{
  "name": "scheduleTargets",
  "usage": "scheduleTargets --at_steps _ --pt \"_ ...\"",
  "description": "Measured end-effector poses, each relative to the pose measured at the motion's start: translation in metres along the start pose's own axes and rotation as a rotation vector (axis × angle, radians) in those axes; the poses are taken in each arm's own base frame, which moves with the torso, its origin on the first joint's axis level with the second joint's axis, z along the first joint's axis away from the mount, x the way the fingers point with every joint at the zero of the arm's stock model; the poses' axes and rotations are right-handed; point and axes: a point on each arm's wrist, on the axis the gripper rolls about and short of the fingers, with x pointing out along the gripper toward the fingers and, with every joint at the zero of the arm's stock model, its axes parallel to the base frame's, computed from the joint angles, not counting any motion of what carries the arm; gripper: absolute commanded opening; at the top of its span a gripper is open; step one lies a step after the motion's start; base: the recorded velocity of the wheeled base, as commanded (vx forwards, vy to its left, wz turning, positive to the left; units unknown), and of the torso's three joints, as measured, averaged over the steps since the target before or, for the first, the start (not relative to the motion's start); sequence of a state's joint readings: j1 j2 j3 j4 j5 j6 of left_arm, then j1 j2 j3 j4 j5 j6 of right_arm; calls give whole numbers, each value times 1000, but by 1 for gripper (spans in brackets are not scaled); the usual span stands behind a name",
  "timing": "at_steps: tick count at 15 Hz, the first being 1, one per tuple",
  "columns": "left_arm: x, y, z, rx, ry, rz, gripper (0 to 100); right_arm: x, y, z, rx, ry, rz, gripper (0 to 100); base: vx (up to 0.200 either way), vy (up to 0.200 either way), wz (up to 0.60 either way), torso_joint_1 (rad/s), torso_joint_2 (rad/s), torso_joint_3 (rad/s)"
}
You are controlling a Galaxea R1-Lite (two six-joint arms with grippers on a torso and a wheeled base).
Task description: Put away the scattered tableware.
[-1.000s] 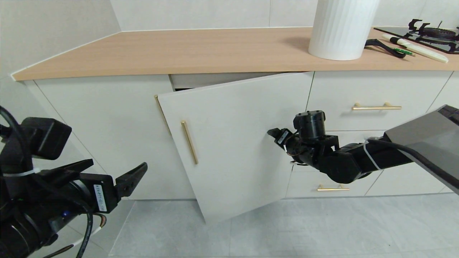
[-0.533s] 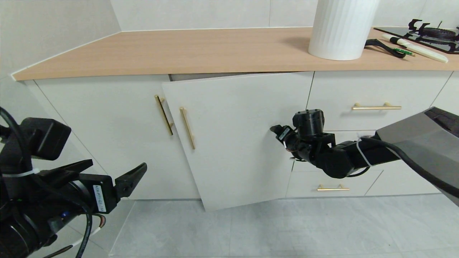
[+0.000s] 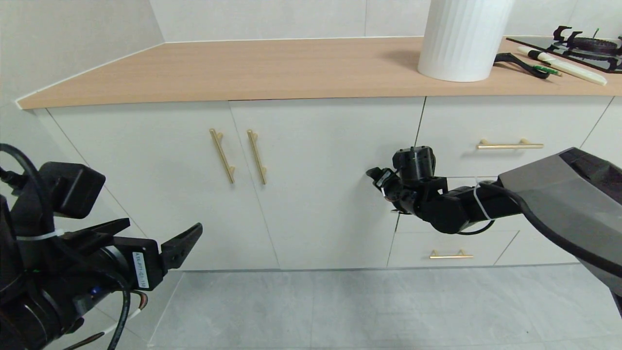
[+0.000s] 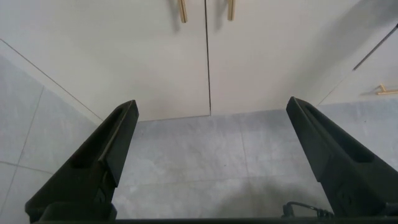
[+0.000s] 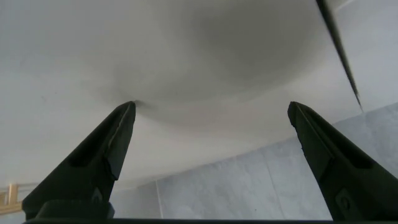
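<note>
Pressure on the cupboard door (image 3: 320,184) should stay square and gentle, I judge. It looks flush with its neighbour, so the right hand (image 3: 378,179), fingers spread wide with their tips at the panel, need only back straight off. The left hand (image 3: 146,236) hangs low at the near left, likewise spread and empty. Loose utensils (image 3: 563,65) lie on the bench (image 3: 243,68) at the far right, beside a white ribbed jar (image 3: 461,39), above the right hand and well apart from it.

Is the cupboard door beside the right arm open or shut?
Shut. The cupboard door lies flush with the neighbouring door, and no gap shows under the countertop.
</note>
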State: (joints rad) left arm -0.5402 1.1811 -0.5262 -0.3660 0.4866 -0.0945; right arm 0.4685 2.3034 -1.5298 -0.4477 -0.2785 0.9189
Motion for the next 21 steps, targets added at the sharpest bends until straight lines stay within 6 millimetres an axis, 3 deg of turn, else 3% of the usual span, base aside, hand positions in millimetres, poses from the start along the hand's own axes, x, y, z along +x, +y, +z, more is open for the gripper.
scheduleTargets --at_steps 6,10,12,15,18,21 --pt "1 -1 0 1 3 -1 100 0 -8 9 5 -14 -18 100 0 0 0 0 0 0" --pt "0 0 2 -1 -8 -2 100 -43 1 17 -50 19 4 100 0 0 0 0 0 0" --pt "-3 2 0 -3 -9 2 100 -78 3 29 -89 14 11 100 0 0 0 0 0 0" --pt "-10 14 -11 -9 4 44 100 -154 -3 52 -192 -9 34 100 0 0 0 0 0 0" --pt "-27 30 -26 -30 -10 94 100 -248 -30 70 -334 -69 71 100 0 0 0 0 0 0" --pt "-55 46 -49 -37 -40 113 100 -331 -72 76 -456 -167 79 100 0 0 0 0 0 0"
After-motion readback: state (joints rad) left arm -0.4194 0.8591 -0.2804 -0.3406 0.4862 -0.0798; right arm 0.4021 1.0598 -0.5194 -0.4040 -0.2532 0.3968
